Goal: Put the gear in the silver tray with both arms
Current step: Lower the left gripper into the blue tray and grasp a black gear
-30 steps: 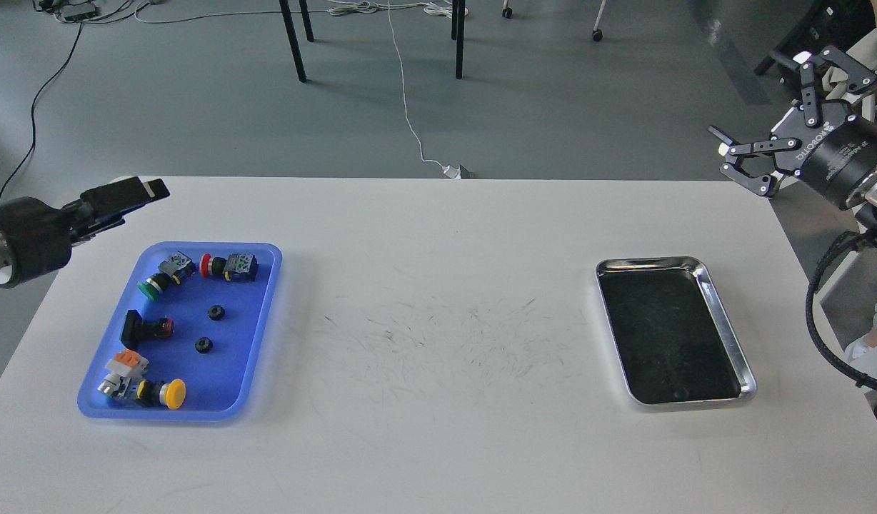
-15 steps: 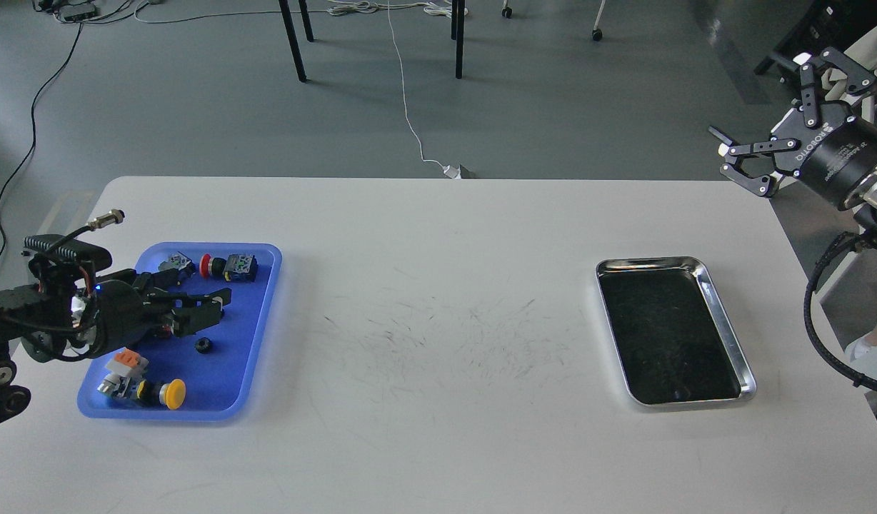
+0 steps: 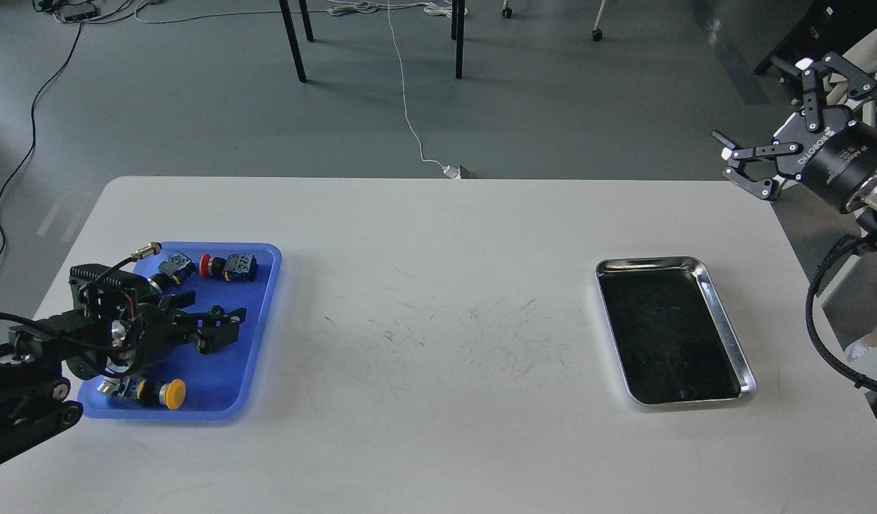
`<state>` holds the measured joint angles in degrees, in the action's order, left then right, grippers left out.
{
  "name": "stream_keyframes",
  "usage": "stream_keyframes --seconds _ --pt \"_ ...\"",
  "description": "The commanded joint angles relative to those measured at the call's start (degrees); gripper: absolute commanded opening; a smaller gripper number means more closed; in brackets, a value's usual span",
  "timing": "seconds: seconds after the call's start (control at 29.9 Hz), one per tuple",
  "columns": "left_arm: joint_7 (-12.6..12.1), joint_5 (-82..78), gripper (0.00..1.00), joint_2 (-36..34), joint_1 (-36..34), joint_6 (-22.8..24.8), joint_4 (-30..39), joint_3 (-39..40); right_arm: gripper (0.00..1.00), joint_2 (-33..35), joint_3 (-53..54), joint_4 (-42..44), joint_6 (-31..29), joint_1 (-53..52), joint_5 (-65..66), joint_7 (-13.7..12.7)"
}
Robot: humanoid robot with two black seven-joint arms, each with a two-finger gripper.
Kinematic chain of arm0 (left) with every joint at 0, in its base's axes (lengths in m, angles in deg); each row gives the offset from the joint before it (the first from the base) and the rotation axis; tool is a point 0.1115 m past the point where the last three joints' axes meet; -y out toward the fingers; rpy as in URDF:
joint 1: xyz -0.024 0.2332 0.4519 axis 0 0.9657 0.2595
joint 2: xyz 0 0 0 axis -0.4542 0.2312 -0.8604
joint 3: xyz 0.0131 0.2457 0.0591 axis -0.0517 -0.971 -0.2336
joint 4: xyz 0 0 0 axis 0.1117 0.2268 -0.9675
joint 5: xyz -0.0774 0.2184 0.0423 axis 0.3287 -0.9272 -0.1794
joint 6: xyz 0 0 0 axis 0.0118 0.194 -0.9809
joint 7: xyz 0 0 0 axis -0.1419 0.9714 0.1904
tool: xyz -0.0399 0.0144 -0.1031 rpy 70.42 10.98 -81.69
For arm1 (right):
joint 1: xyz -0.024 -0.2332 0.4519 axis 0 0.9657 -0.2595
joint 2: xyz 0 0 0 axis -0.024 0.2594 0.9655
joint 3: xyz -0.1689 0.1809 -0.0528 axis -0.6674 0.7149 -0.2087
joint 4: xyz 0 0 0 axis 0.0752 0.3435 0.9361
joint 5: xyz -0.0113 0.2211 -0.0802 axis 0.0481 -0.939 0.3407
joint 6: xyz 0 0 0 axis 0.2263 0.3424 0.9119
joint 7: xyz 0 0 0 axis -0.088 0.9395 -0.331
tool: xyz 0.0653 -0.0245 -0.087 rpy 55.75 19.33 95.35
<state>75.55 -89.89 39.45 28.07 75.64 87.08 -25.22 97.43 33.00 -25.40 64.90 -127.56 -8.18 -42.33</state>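
Observation:
The silver tray (image 3: 650,263) lies empty on the right side of the white table. My left gripper (image 3: 224,327) hovers low over the middle of the blue plastic tray (image 3: 228,375), its fingers apart. It covers one of two small black gears, and the other shows between its fingers. My right gripper (image 3: 760,103) is open and empty, held high past the table's far right corner, well away from the silver tray.
The blue tray also holds push-button switches: a yellow one (image 3: 171,392) at the front, a red one (image 3: 207,265) at the back. Chair legs and cables are on the floor beyond the table.
My left arm swung down from the table's left edge over the blue tray and moved a little right, now covering one of the gears. The right gripper barely moved.

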Motion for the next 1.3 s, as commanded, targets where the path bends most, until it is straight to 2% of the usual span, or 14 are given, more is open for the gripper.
stream_keyframes --seconds 0.0,0.27,0.47,0.53,0.67,0.77,0.97,1.1,1.27 --pt "0.16 -0.01 0.86 1.08 0.11 -0.02 -2.29 -0.52 0.99 0.00 -0.04 0.14 -0.11 0.01 0.00 -0.01" --pt "0.51 -0.01 0.74 2.48 0.38 -0.02 -4.75 -0.87 0.99 -0.09 -0.04 0.31 -0.11 0.01 0.00 -0.01" --pt "0.51 -0.01 0.47 2.75 0.38 0.07 -5.46 -2.01 0.99 -0.18 -0.13 0.93 -0.20 0.09 0.00 0.08" --pt "0.51 -0.01 0.43 2.66 0.38 0.07 -5.46 -2.01 0.99 -0.18 -0.13 0.93 -0.20 0.09 0.00 0.08" --pt "0.51 -0.01 0.21 2.66 0.38 0.07 -5.54 -2.01 0.99 -0.18 -0.13 1.02 -0.20 0.09 0.00 0.08" --pt "0.51 0.08 0.13 2.57 0.38 0.16 -5.54 -1.92 0.99 -0.53 -0.13 1.46 -0.28 0.09 0.00 0.08" --pt "0.86 0.43 0.11 2.14 -0.50 0.68 -3.71 -1.66 0.99 -0.79 -0.13 1.72 -0.28 0.09 0.00 0.08" --pt "0.86 0.61 0.11 -2.77 -3.74 1.47 2.70 -1.22 0.99 -0.79 -0.13 1.72 -0.28 0.01 0.00 0.08" --pt "0.34 0.70 0.11 -8.32 -12.09 5.68 13.85 -0.96 0.99 -0.71 0.14 1.72 -0.28 0.01 0.00 0.08"
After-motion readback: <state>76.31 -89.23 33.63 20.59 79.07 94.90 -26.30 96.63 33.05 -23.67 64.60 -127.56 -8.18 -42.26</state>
